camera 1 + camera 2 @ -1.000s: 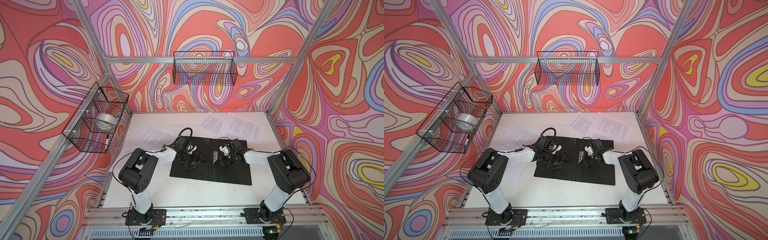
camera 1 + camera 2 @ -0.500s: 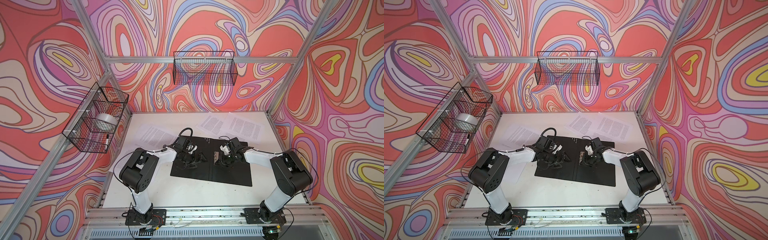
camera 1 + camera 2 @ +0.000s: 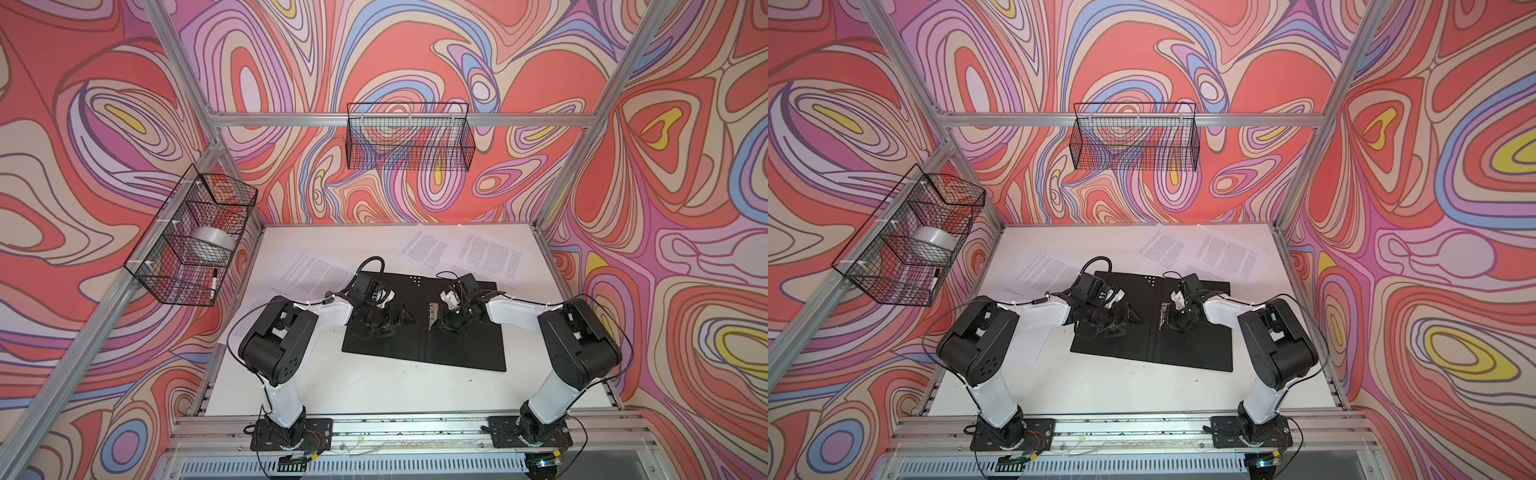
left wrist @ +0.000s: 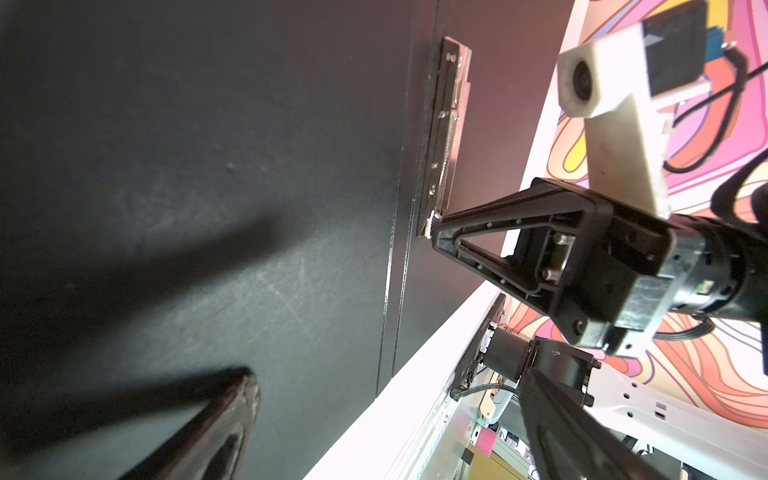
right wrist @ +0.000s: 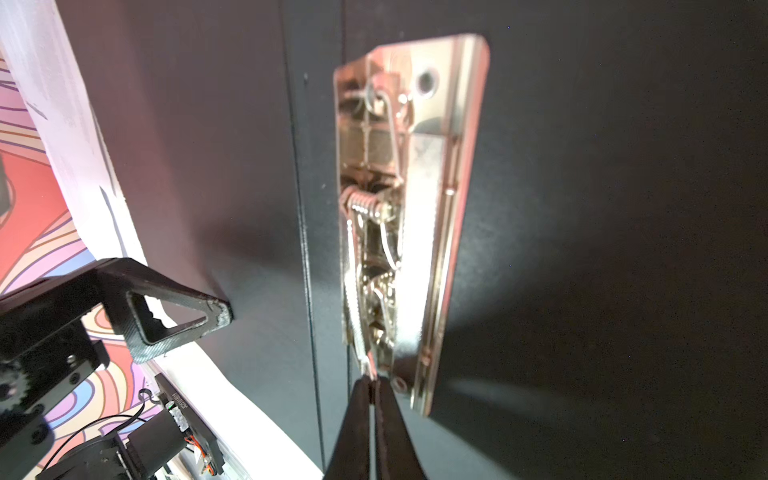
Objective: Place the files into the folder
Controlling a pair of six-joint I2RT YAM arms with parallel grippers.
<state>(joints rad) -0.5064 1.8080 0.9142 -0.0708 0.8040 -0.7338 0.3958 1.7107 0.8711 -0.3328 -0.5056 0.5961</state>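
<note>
The thin rectangular folder (image 3: pixel 457 349) lies open on the white surface (image 3: pixel 374 386), black inside up. The right claw (image 5: pixel 374 386) is pressed together, pinching the lever tip of its shiny metal spine clip (image 5: pixel 415 208). The left claw (image 3: pixel 399 324) is spread wide over the folder's left half. The white printed paper files (image 3: pixel 316 272) lie loose on the surface beside and behind it.

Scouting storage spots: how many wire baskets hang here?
2. The back wire basket hangs from the rear rail; the left wire basket hangs from the side rail, holding a white roll. None appears hidden.
</note>
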